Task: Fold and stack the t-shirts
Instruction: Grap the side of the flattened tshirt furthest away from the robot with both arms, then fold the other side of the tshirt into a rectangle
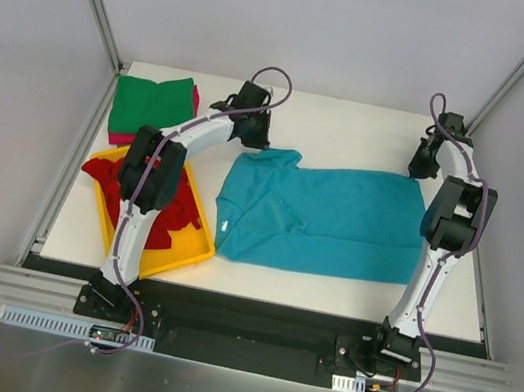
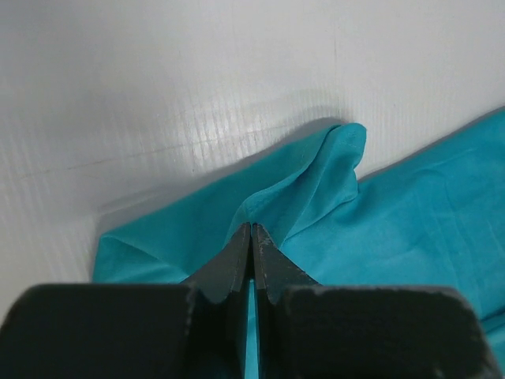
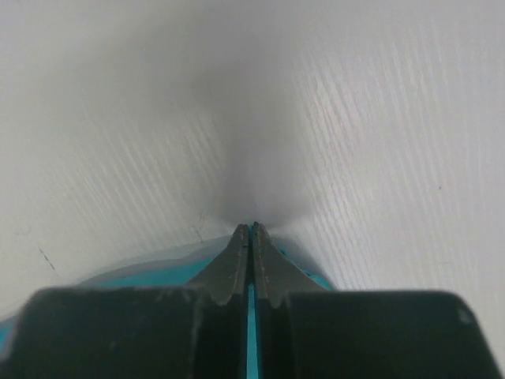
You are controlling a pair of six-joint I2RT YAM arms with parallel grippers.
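White counter (image 1: 355, 131): left fingers (image 2: 235, 264), right fingers (image 3: 235, 264) clamp far edge of partly folded teal shirt (image 1: 329, 218); green (image 1: 151, 105), pink (image 1: 196, 101) stacked at far-left corner; reds (image 1: 177, 217) await in tray (image 1: 181, 253).

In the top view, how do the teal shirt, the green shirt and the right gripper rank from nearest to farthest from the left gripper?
1. Teal shirt: pinched in the left gripper itself.
2. Green shirt: folded, to its left at the far left corner.
3. Right gripper: far to the right, at the teal shirt's other far corner.
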